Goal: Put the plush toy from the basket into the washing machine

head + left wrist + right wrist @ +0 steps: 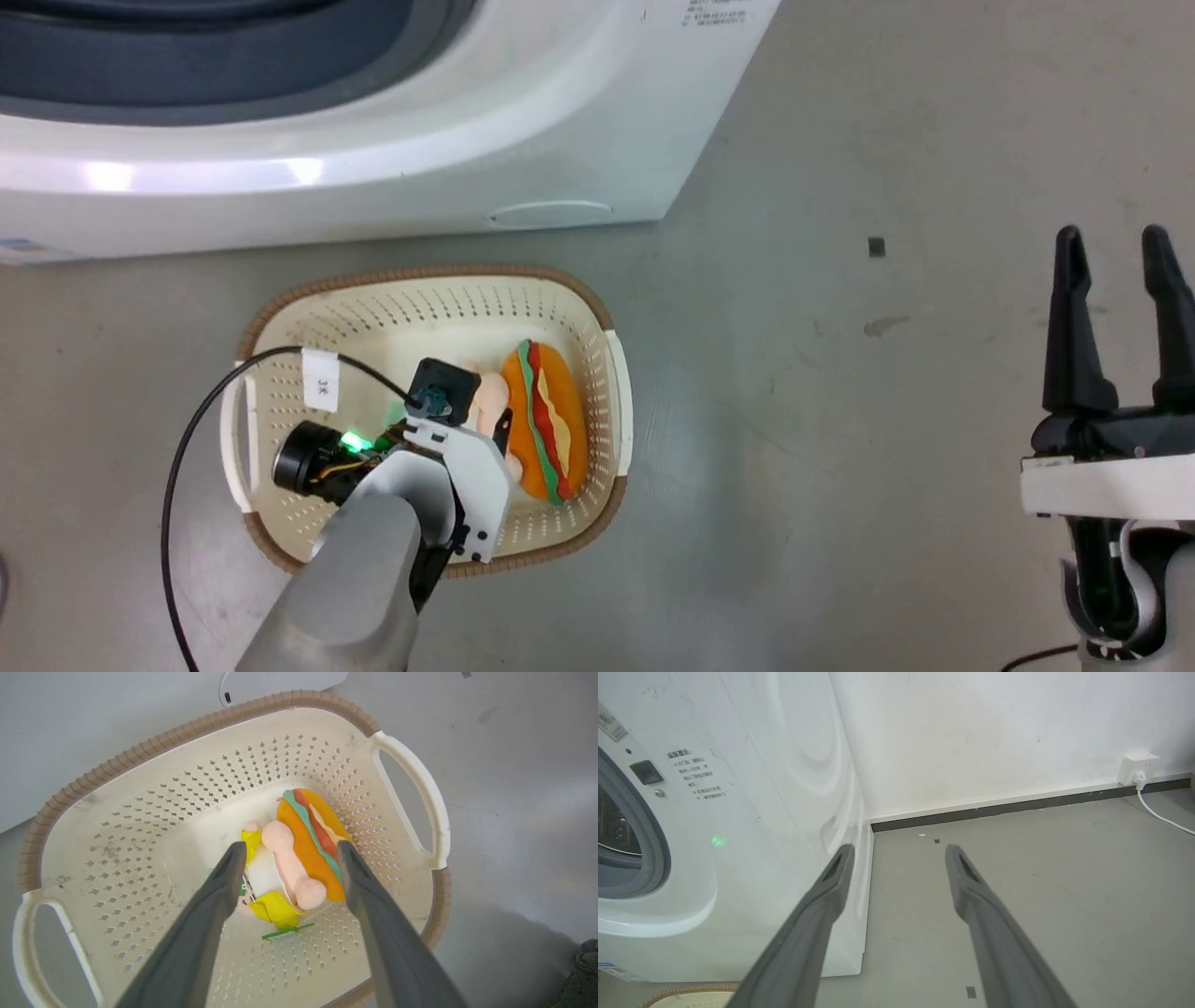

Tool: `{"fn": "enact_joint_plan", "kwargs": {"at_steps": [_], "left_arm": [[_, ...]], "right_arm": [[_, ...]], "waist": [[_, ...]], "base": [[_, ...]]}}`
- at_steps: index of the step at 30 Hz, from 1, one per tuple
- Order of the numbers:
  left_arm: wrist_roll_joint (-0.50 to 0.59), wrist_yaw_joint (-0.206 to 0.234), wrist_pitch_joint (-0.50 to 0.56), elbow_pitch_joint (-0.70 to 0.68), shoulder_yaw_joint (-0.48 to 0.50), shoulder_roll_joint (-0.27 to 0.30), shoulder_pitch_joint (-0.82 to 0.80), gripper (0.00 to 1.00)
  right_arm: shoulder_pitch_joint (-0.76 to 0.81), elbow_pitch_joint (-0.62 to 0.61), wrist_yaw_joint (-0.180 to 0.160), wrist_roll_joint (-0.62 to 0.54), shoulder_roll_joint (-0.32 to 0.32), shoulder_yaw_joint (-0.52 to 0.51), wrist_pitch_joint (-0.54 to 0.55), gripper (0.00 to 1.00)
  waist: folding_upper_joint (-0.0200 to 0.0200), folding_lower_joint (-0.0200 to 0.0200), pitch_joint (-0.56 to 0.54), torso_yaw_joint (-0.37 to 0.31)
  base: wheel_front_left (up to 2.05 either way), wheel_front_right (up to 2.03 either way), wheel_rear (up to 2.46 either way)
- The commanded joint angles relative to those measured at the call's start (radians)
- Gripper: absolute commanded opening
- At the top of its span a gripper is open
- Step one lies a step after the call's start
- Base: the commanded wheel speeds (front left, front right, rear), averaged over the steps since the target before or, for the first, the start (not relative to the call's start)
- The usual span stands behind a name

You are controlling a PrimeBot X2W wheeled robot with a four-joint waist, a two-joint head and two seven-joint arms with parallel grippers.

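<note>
The plush toy (546, 420), a hot dog with an orange bun, lies in the right half of the cream basket (280, 355) on the floor. In the left wrist view the plush toy (308, 849) sits between my two dark fingers, its pink limb and yellow bits toward the left one. My left gripper (287, 847) is open above it inside the basket (140, 807). The washing machine (327, 177) stands just beyond the basket, its grey gasket (649, 849) at the left in the right wrist view. My right gripper (1116, 247) is open over bare floor, far to the right.
A black cable (177, 467) loops from my left wrist over the basket's left side. A white wall with a dark skirting (1017, 805) runs behind the washing machine, with a socket and white cord (1139, 770) at the right. Grey floor stretches to the right.
</note>
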Motion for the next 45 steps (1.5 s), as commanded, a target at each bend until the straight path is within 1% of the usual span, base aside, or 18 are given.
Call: {"fn": "enact_joint_plan", "kwargs": {"at_steps": [1, 7, 22, 31, 45], "left_arm": [[-0.003, -0.005, 0.006, 0.032, -0.018, 0.012, -0.041, 1.00], [-0.010, -0.007, 0.026, 0.093, -0.055, 0.027, -0.112, 1.00], [-0.065, -0.002, 0.044, 0.247, -0.112, 0.065, -0.281, 1.00], [-0.109, 0.001, 0.043, 0.340, -0.140, 0.081, -0.371, 1.00], [-0.150, 0.000, 0.051, 0.484, -0.219, 0.099, -0.501, 1.00]], "right_arm": [[-0.029, -0.014, 0.000, 0.015, 0.000, -0.005, -0.012, 1.00], [-0.053, -0.033, 0.000, 0.036, 0.000, -0.019, -0.024, 1.00], [-0.112, -0.071, -0.001, 0.091, 0.000, -0.038, -0.055, 1.00], [-0.147, -0.090, -0.001, 0.126, 0.000, -0.053, -0.074, 1.00], [-0.200, -0.117, -0.001, 0.177, 0.000, -0.069, -0.103, 1.00]], "waist": [[0.0000, -0.0001, 0.035, -0.008], [0.0000, -0.0001, 0.105, -0.016], [0.0000, -0.0001, 0.263, -0.039], [0.0000, -0.0001, 0.354, -0.054], [0.0000, -0.0001, 0.476, -0.074]], "base": [[0.00, 0.00, 0.00], [0.00, 0.00, 0.00], [0.00, 0.00, 0.00], [0.00, 0.00, 0.00], [0.00, 0.00, 0.00]]}}
